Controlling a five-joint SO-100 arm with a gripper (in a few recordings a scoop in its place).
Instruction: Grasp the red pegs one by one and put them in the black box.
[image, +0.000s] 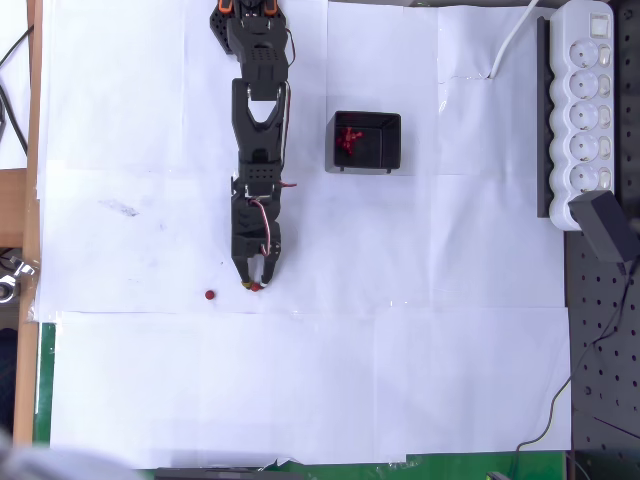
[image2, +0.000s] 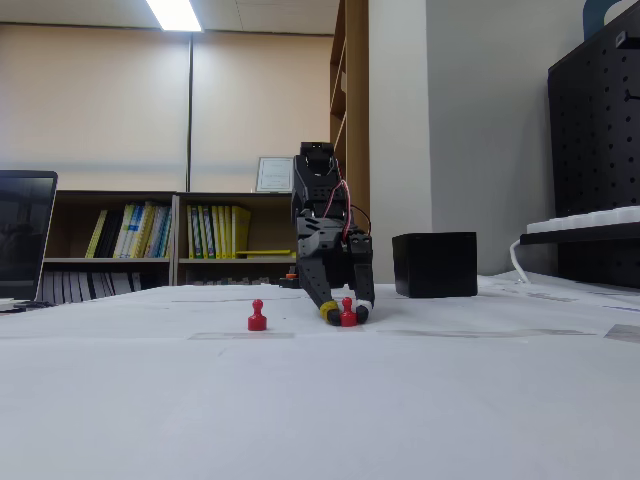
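Observation:
My black gripper (image: 255, 284) (image2: 346, 312) reaches down to the white paper, its fingertips closed on either side of a small red peg (image: 256, 287) (image2: 347, 315) that still stands on the surface. A second red peg (image: 209, 295) (image2: 257, 316) stands free a short way to the left of the gripper in both views. The black box (image: 390, 142) (image2: 434, 264) sits up and to the right of the arm in the overhead view, with several red pegs (image: 348, 138) lying in its left part.
A white power strip (image: 585, 100) on a black rail runs along the right edge in the overhead view, with a cable (image: 510, 45) leading off it. White paper sheets (image: 300, 380) cover the table.

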